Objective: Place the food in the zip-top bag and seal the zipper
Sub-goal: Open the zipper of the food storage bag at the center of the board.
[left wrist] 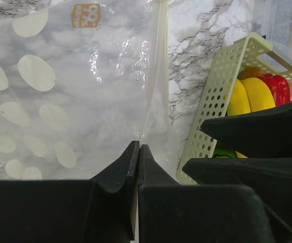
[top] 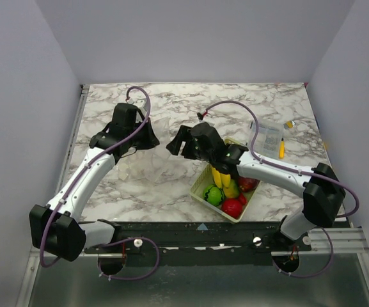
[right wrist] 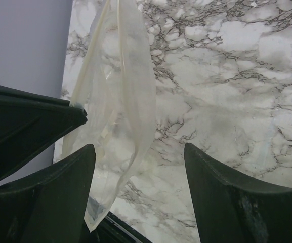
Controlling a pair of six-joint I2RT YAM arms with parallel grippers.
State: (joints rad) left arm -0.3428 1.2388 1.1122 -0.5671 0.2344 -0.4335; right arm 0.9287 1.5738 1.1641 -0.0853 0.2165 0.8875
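Left gripper [left wrist: 138, 148] was pinched shut on the zip-top bag [left wrist: 75, 101]; right gripper [right wrist: 138, 152] was spread open. Bag's mouth probably needed pulling wide before food [left wrist: 247, 96], at three o'clock, was picked.

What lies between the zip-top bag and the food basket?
Left wrist view: only bare marble table between the clear plastic zip-top bag and the pale yellow-green lattice basket. Top view: the right gripper hovers above that gap.
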